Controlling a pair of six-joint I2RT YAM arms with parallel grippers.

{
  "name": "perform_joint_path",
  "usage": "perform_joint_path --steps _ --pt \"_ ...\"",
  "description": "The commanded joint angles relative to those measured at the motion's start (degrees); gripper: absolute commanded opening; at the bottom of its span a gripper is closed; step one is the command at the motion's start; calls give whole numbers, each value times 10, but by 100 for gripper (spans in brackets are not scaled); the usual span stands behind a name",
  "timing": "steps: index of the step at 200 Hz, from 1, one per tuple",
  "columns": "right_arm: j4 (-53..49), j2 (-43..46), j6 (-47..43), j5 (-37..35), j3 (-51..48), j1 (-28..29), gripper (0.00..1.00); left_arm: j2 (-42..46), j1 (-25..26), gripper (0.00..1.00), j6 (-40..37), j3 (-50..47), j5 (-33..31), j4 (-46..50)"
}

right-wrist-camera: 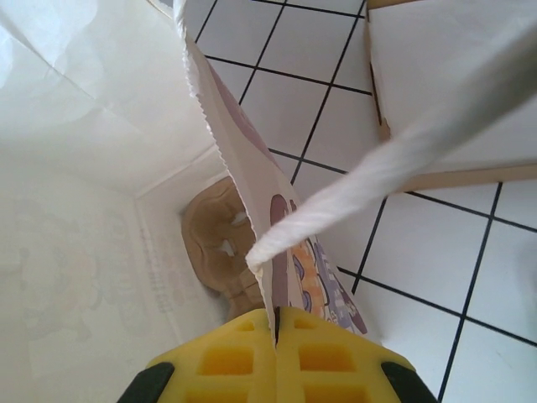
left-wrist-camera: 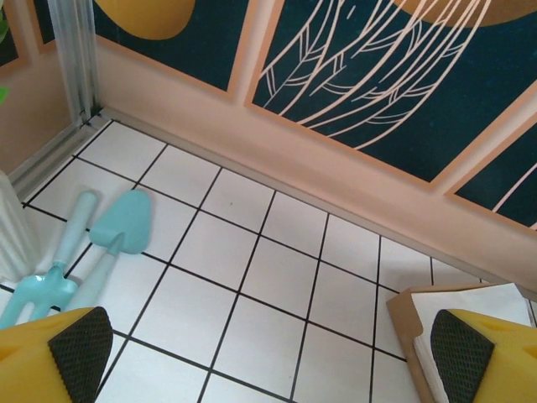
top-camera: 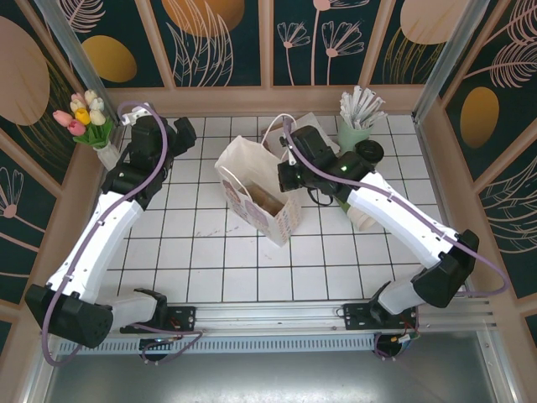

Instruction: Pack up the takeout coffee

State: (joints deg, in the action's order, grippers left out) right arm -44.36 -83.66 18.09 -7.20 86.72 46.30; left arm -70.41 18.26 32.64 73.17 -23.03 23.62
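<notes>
The takeout coffee (top-camera: 369,151), a dark cup with a round black lid, stands at the back right next to my right arm. A white paper bag (top-camera: 256,197) stands open mid-table. My right gripper (top-camera: 289,174) is shut on the bag's right rim (right-wrist-camera: 252,218), just below the white twisted handle (right-wrist-camera: 394,159). A brown cardboard carrier (right-wrist-camera: 220,243) lies at the bottom of the bag. My left gripper (top-camera: 183,130) hovers open near the back left over bare tiles, its black pads (left-wrist-camera: 80,344) wide apart with nothing between them.
A mint green holder of white sticks (top-camera: 357,126) stands behind the coffee. A cardboard box of white napkins (left-wrist-camera: 457,300) sits behind the bag. Teal toy shovel (left-wrist-camera: 117,231) and fork (left-wrist-camera: 42,281) lie at the back left, near a vase of tulips (top-camera: 84,117).
</notes>
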Motion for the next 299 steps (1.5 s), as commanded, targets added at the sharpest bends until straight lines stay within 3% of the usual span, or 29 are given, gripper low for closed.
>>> perform_joint_path --steps 1,38,78,117,159,205,236,265,275,299 --pt "-46 21 93 -74 -2 23 0 16 -4 98 7 -19 2 -29" --pt "-55 25 179 -106 -18 53 0 7 -5 98 14 -29 50 -43" --pt "-56 10 250 -141 -30 58 0 11 -4 98 50 -50 46 -23" --pt "-38 11 245 -185 -39 77 0 32 -3 99 75 -84 12 -9" --pt "30 20 243 -169 -66 78 0 32 -4 98 88 -108 45 -27" --pt "35 20 219 -171 -74 69 0 14 -4 98 101 -117 65 -35" --pt "49 27 238 -178 -84 66 0 3 -3 99 149 -131 45 -4" --pt "56 32 236 -163 -96 66 0 6 -3 99 223 -197 87 -21" --pt "58 39 227 -151 -97 65 10 7 -3 99 241 -227 122 -48" --pt "44 81 209 -149 -98 56 50 -10 -4 99 273 -269 185 -105"
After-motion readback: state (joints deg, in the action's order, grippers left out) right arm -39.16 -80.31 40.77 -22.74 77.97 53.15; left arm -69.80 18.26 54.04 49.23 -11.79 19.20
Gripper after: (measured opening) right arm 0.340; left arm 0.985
